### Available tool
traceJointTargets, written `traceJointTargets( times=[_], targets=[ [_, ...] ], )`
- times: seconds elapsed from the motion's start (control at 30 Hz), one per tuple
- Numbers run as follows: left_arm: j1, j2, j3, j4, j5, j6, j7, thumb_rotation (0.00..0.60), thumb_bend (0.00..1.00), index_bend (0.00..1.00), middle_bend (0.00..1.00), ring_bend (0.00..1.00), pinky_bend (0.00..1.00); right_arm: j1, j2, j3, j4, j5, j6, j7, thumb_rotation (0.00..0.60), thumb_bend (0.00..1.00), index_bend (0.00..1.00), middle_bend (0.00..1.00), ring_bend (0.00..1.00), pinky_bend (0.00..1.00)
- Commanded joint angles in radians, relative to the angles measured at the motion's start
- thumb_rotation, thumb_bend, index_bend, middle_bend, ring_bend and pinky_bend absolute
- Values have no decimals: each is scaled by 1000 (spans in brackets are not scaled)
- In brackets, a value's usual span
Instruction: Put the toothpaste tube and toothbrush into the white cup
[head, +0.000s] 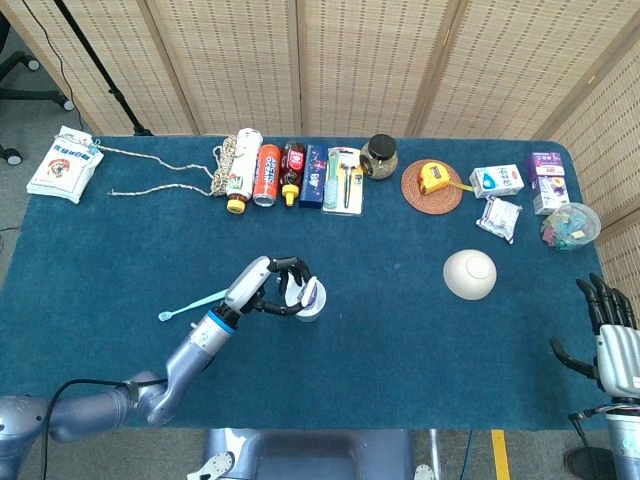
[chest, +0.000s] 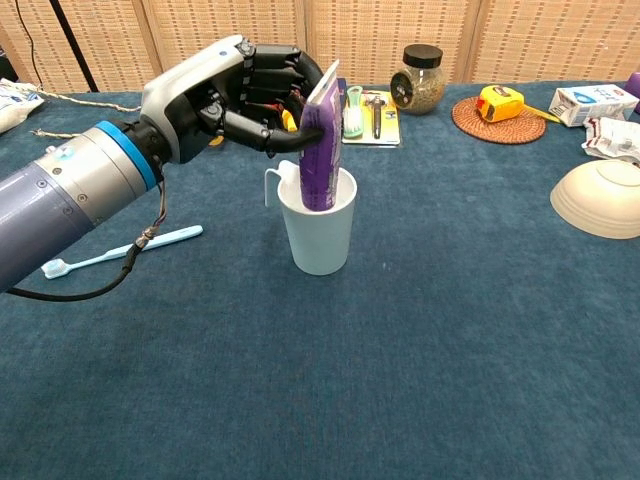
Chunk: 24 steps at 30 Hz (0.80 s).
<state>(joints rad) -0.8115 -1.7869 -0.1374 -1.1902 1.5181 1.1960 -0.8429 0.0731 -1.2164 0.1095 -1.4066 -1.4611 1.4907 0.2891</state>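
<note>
Blue surface (chest: 450, 380): left hand (chest: 250, 95) grips toothpaste tube (chest: 322, 150), lowered into white cup (chest: 318, 235).
Risk: letting go off-centre could tip cup.

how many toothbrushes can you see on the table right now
1: a light blue toothbrush lying loose on the cloth left of the white cup. Others may be hidden.
</note>
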Motion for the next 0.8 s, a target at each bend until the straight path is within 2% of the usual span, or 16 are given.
traceJointTargets(
  times=[0.03,0.13,0.3,0.43,0.57,0.7,0.8],
  targets=[
    [3,-36,10,52,-3,-19,-9,600,527,794,565,386,476,1,-2,-1,3,1,-4,0,600,307,0,0,0,29],
    [3,-59,13,85,-3,-29,-24,600,527,791,540,328,430,2,-4,-1,6,1,-6,0,600,307,0,0,0,29],
    [1,-76,16,115,7,-34,-45,600,524,752,448,254,417,2,-6,0,7,2,-7,-1,600,306,0,0,0,29],
    [2,-85,19,131,20,-23,-55,600,519,636,289,151,386,2,-7,0,10,3,-8,-2,600,307,0,0,0,29],
    [3,-88,24,143,33,-12,-61,600,511,499,141,43,289,3,-8,-1,12,3,-9,-2,600,305,0,0,0,29],
    [6,-87,27,149,42,-3,-65,600,508,478,88,6,212,2,-8,0,12,4,-8,-2,600,306,0,0,0,29],
    [8,-85,31,154,50,3,-60,600,506,441,41,0,95,1,-8,0,11,3,-6,-4,600,306,0,0,0,29]
  ],
)
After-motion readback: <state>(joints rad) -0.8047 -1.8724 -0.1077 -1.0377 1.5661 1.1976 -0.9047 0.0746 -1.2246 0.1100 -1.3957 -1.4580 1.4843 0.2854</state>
